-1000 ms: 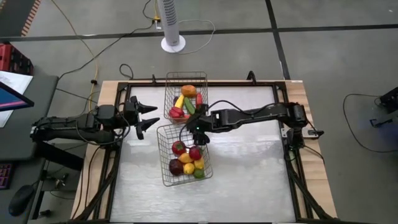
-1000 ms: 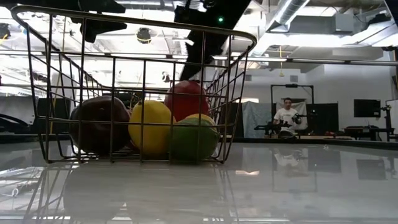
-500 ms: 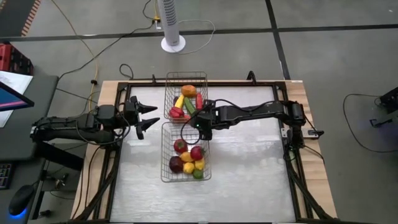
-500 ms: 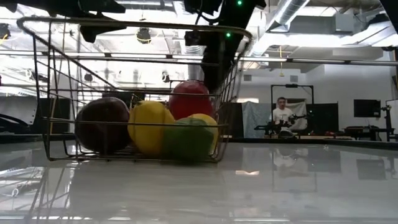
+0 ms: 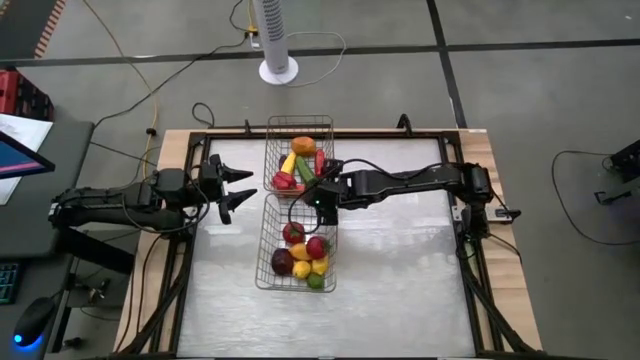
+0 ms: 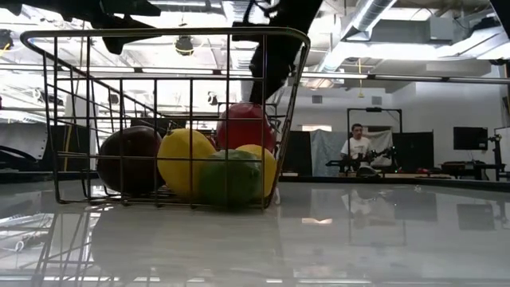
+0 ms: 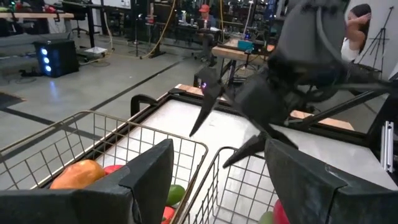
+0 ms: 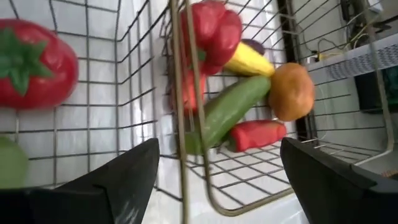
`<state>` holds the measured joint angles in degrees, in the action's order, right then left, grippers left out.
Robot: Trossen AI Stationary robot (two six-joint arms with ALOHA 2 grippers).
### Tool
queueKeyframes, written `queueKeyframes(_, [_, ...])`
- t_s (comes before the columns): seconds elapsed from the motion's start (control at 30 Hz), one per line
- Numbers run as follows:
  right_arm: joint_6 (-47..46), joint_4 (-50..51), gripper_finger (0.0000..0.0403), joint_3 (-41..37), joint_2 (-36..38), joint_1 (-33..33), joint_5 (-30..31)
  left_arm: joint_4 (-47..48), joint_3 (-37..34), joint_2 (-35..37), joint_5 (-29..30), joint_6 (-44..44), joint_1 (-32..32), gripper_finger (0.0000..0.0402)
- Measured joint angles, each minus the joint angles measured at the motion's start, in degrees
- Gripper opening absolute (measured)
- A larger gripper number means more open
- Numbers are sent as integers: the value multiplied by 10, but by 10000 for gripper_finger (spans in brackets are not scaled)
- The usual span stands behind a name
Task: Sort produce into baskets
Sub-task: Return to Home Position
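Observation:
Two silver wire baskets stand end to end mid-table. The far basket holds an orange, a yellow piece, a cucumber and red pieces. The near basket holds a tomato, a red, a dark purple, a yellow and a green fruit, all on its floor. My right gripper is open, pointing down astride the two baskets' adjoining walls. My left gripper is open and empty, just left of the baskets. My right gripper straddles the near basket's far rim close to its right corner, one finger inside this basket and the other over the far basket. The fingers come from above, pointing down. Whether a finger touches the wire, I cannot tell. The basket stands flat on the table.
The white tabletop lies bare to the right and near side of the baskets. A black frame runs along the table's edges. A person sits in the room beyond the table.
The near basket has turned about on the table from a skewed stand to square with the far basket, and has slid a little toward the far basket, its fruit shifting with it. My right gripper has gone slightly toward the far basket with the basket's far rim.

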<state>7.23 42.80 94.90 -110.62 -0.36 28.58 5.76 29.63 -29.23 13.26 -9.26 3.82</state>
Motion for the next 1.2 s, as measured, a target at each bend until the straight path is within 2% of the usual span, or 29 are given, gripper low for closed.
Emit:
queueKeyframes(0.27, [-1,35,360,62,19,28,0,14,0,0,0,0,0,239])
queueKeyframes(0.37, [-14,45,360,61,47,51,0,14,0,0,0,0,0,239])
queueKeyframes(0.47, [-41,38,360,21,89,67,2,10,2,1,-1,7,0,239])
queueKeyframes(0.57, [-71,-13,360,-69,152,76,24,30,21,3,-4,8,0,239])
queueKeyframes(0.7, [-103,-133,360,-235,252,78,32,37,27,3,-9,3,-1,239])
queueKeyframes(0.9, [-119,-316,360,-457,398,69,31,22,26,-1,25,15,-1,239])
queueKeyframes(1.03, [-119,-388,360,-559,484,58,24,22,26,0,25,29,-1,239])
queueKeyframes(1.2, [-129,-410,360,-651,586,36,13,16,22,17,48,41,-1,239])
